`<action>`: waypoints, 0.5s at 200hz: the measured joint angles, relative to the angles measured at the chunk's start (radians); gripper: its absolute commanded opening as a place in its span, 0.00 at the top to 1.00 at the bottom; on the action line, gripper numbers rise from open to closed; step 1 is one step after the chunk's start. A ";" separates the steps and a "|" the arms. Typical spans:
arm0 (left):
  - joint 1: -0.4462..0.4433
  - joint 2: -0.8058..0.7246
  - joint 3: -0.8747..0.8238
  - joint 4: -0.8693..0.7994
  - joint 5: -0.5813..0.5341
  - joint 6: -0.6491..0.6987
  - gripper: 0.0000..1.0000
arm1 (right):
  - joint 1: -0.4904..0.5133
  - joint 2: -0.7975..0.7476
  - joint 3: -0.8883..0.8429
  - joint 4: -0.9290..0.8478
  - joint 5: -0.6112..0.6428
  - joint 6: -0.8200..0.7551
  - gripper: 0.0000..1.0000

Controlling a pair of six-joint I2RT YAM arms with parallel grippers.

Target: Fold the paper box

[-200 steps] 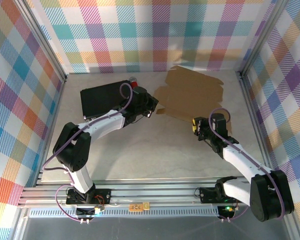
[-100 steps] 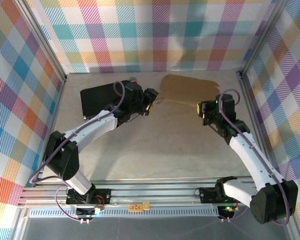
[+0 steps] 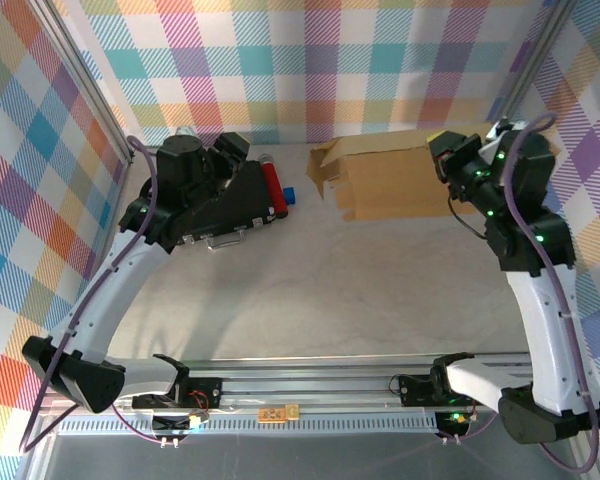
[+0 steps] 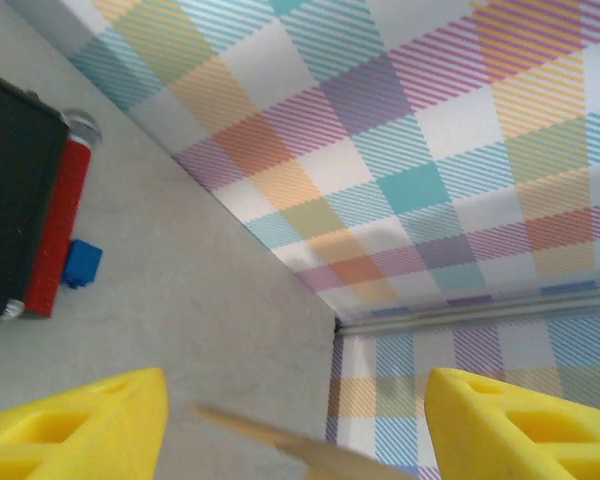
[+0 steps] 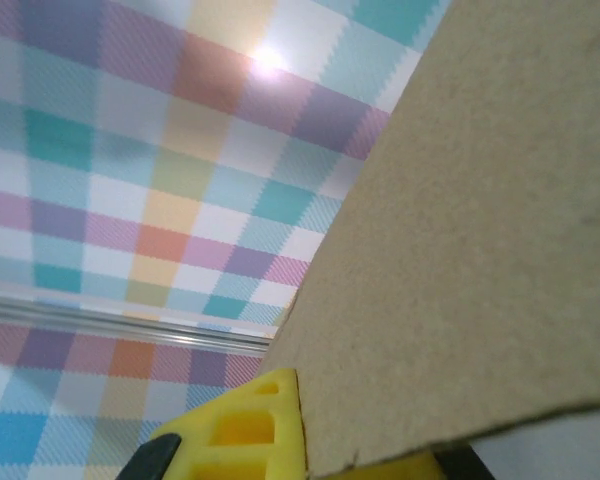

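Observation:
The paper box (image 3: 390, 180) is a brown cardboard sheet held up off the table at the back right, its flaps (image 3: 325, 170) hanging toward the left. My right gripper (image 3: 446, 148) is shut on its upper right edge. In the right wrist view the cardboard (image 5: 480, 250) is pinched against one yellow finger (image 5: 240, 430) of the gripper (image 5: 315, 462). My left gripper (image 3: 232, 150) is raised at the back left, apart from the sheet. In the left wrist view it (image 4: 295, 405) stands open, and a thin cardboard edge (image 4: 280, 445) shows low between the fingers, touching neither.
A black flat case (image 3: 230, 200) with a red cylinder (image 3: 273, 190) and a small blue block (image 3: 288, 195) lies at the back left under the left arm. Plaid walls close the table at the back and both sides.
My right gripper shut on the sheet and lifted it from lying flat to hanging in the air at the back right. My left gripper opened, let go and rose back to the left.

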State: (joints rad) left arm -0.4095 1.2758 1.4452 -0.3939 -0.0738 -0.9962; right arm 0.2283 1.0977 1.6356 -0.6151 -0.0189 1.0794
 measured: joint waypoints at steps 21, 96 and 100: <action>0.031 -0.006 0.008 -0.014 0.001 0.026 0.34 | 0.000 0.020 0.116 -0.038 -0.008 -0.027 1.00; 0.047 0.074 0.096 -0.124 0.081 0.108 0.39 | 0.000 0.469 -0.004 0.226 -0.160 0.164 1.00; 0.047 0.076 0.096 -0.132 0.086 0.108 0.39 | 0.000 0.496 -0.030 0.242 -0.165 0.171 1.00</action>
State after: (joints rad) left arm -0.3630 1.3514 1.5414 -0.5259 0.0124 -0.8879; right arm 0.2283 1.5932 1.6054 -0.3733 -0.1837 1.2499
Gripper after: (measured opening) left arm 0.605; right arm 0.065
